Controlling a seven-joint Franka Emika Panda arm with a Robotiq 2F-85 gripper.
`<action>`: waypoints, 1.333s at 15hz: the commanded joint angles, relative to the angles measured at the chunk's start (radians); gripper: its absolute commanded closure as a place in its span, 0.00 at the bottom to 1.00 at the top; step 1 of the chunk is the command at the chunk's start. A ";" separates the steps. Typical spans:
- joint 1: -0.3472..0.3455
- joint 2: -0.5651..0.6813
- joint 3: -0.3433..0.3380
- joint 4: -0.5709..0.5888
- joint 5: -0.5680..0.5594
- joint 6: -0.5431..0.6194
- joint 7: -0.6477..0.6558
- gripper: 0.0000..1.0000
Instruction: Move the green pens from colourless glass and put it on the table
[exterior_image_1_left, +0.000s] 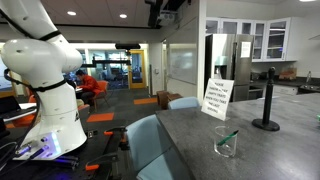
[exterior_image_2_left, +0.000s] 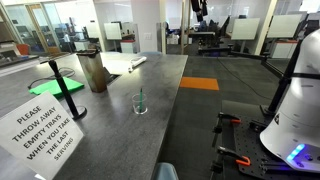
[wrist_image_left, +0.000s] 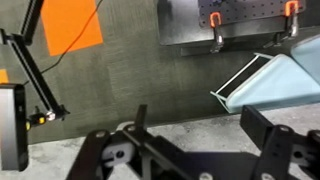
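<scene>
The colourless glass (exterior_image_1_left: 227, 142) stands upright on the grey table (exterior_image_1_left: 270, 155) near its front edge, and it also shows in an exterior view (exterior_image_2_left: 140, 103). A thin green pen (exterior_image_1_left: 229, 136) leans inside it, with its tip showing above the rim (exterior_image_2_left: 140, 96). In the wrist view my gripper (wrist_image_left: 200, 135) is open and empty, with dark fingers spread over a grey strip of table (wrist_image_left: 205, 122) and the floor beyond. The glass and pen are out of the wrist view. The white arm body (exterior_image_1_left: 50, 75) and the dark gripper show in the exterior views, well away from the glass.
A paper sign (exterior_image_1_left: 217, 99) and a black post with a round base (exterior_image_1_left: 267, 100) stand on the table behind the glass. A brown container (exterior_image_2_left: 95, 72) stands farther along. Light blue chairs (exterior_image_1_left: 150, 145) sit at the table edge, one in the wrist view (wrist_image_left: 285, 80).
</scene>
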 joint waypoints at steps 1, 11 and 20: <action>0.019 0.026 -0.007 0.021 0.033 0.003 0.058 0.00; 0.054 0.263 0.082 0.046 0.249 0.332 0.620 0.00; 0.105 0.580 0.068 0.102 0.255 0.639 0.977 0.00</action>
